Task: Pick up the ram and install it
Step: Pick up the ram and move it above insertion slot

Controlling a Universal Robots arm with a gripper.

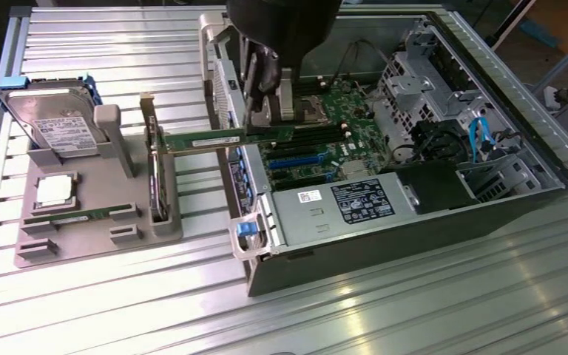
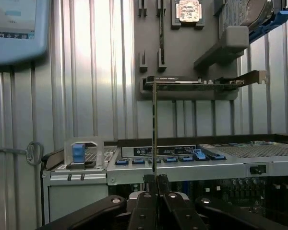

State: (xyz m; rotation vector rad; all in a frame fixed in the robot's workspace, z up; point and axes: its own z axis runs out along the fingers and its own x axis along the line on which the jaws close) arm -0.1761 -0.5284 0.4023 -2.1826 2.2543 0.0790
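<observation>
My gripper [image 1: 264, 127] is shut on one end of the ram [image 1: 205, 138], a long thin green stick held level in the air. In the exterior view the stick reaches from the open computer case's wall toward the grey holder [image 1: 97, 244]. The held end hangs over the motherboard [image 1: 339, 111], near its dark memory slots [image 1: 316, 138]. The wrist view shows the ram [image 2: 154, 124] edge-on as a thin line rising from between my fingertips [image 2: 156, 184]. A second green stick [image 1: 72, 214] stands on its long edge in the holder.
The open computer case [image 1: 501, 200] lies on its side on the slatted metal table. In the holder stand a dark expansion card [image 1: 156, 177], a hard drive [image 1: 52, 122] and a silver CPU [image 1: 55, 188]. A tablet screen [image 2: 14, 28] sits over the table.
</observation>
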